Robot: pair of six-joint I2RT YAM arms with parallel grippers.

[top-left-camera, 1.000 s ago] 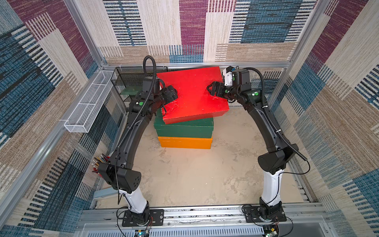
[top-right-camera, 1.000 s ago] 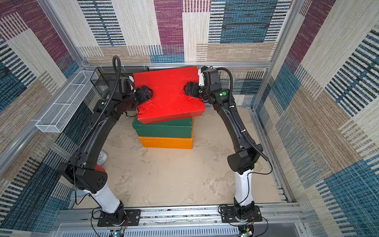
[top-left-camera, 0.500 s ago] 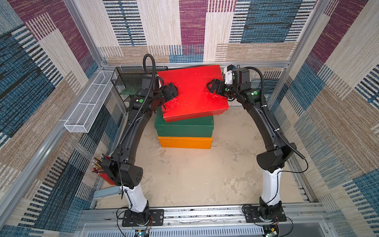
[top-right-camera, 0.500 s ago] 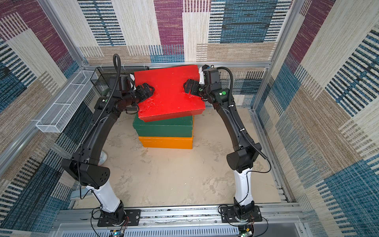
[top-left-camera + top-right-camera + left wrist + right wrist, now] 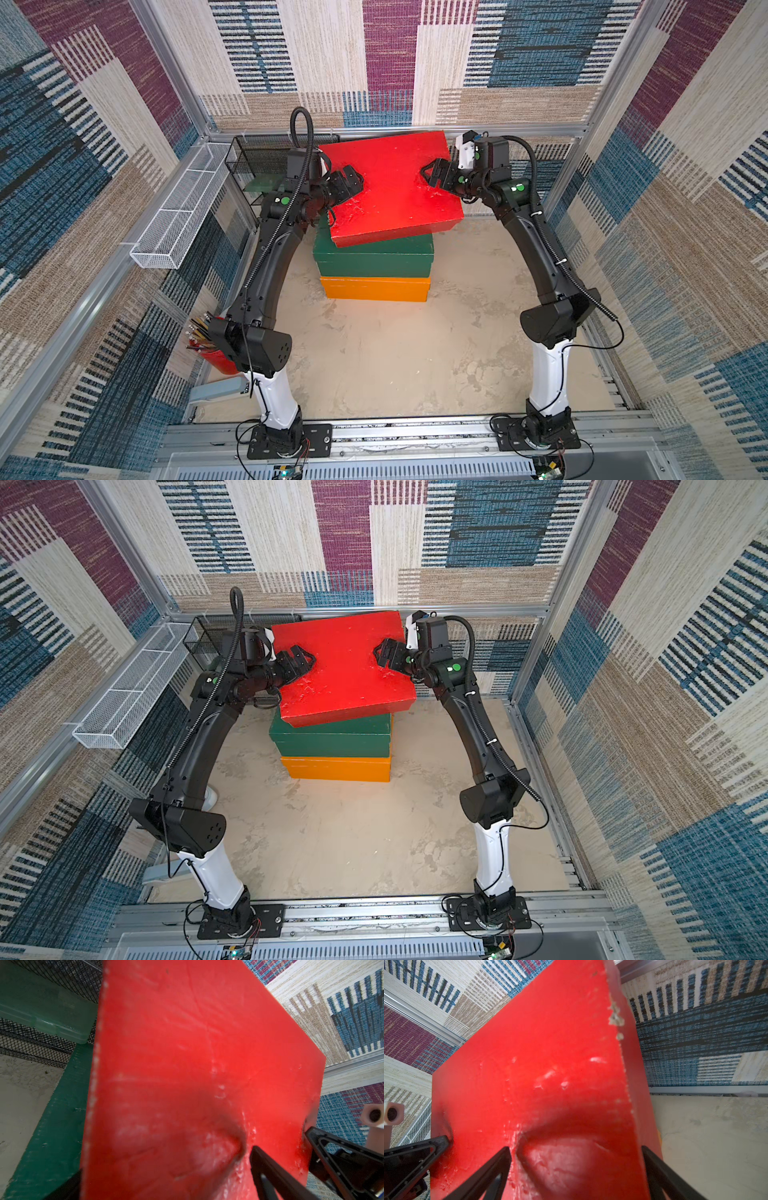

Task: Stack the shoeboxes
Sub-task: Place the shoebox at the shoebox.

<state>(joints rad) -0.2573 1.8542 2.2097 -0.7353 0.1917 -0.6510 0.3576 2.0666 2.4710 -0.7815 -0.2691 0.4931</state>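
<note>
Both top views look down on a sandy tabletop walled in patchwork carpet. Far left, a white wire basket is fixed along the side rail. Lower down, a red cup of pencils sits partly hidden by the left arm's lower joint. Next comes a black mesh basket in the back corner; the left wrist view shows a pale green plastic case in it, as far as I can tell.

The left end effector is over the left part of the red shoebox, jaws spread wide around the box's edge. From its wrist camera, one finger meets the lid beside a dent. That red shoebox sits on top of the stack, twisted out of line, with its right end overhanging. Under it is the dark green shoebox, and beneath that the orange shoebox rests on the tabletop, those two squared up neatly.

Over at the right, the right end effector is above the red lid too, jaws likewise spread around the box's edge. Its wrist view shows the fingers set well apart, with another dent between them.
</note>
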